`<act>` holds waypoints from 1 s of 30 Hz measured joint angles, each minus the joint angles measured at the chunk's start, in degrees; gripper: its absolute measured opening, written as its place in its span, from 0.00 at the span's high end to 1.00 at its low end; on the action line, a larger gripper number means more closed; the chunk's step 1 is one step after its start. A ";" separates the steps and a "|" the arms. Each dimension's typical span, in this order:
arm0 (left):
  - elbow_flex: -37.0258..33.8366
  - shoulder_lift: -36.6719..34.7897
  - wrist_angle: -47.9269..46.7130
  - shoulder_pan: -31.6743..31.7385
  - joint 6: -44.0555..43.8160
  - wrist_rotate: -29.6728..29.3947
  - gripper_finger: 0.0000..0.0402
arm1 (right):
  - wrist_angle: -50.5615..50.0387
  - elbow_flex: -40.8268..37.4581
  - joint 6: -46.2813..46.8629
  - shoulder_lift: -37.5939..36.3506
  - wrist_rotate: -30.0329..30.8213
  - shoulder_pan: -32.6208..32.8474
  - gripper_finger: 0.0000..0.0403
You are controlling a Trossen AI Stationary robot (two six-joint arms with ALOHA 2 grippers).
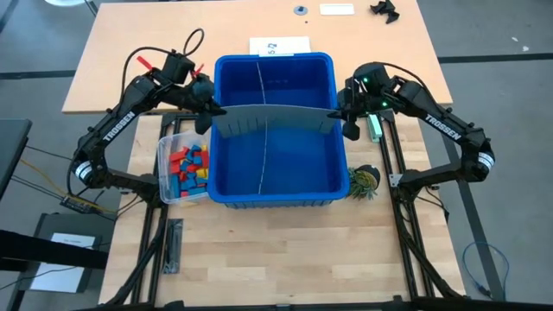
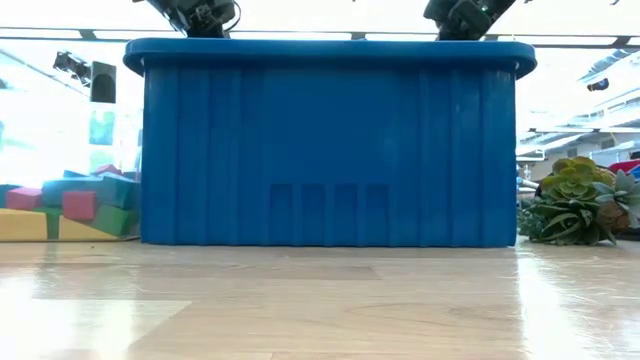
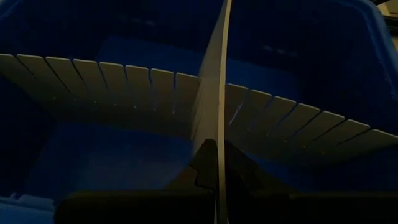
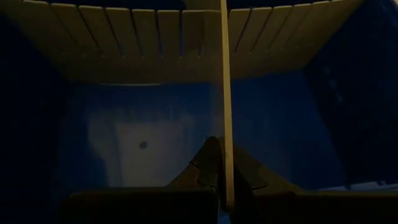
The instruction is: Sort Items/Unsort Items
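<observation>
Blue bin with grey dividers at table centre; oddments around it.

Large blue plastic bin (image 1: 273,186) sits mid-table. Inside it, a thin grey divider sheet (image 1: 260,95) runs near to far; a second slotted grey divider (image 1: 272,122) crosses it left to right, bowed and raised above the rim. A clear plastic tub (image 1: 164,173) touches the bin's left wall. A small succulent plant (image 1: 364,182) stands just beside the bin's near right corner. On the far tabletop (image 1: 130,52): a white paper (image 1: 278,45) just behind the bin, a white label (image 1: 336,9), a small round disc (image 1: 300,10) and a black object (image 1: 384,10).
</observation>
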 joint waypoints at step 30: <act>0.07 0.90 -3.41 -2.27 1.06 -7.63 0.96 | 2.44 -1.44 -0.47 0.02 1.45 0.04 0.98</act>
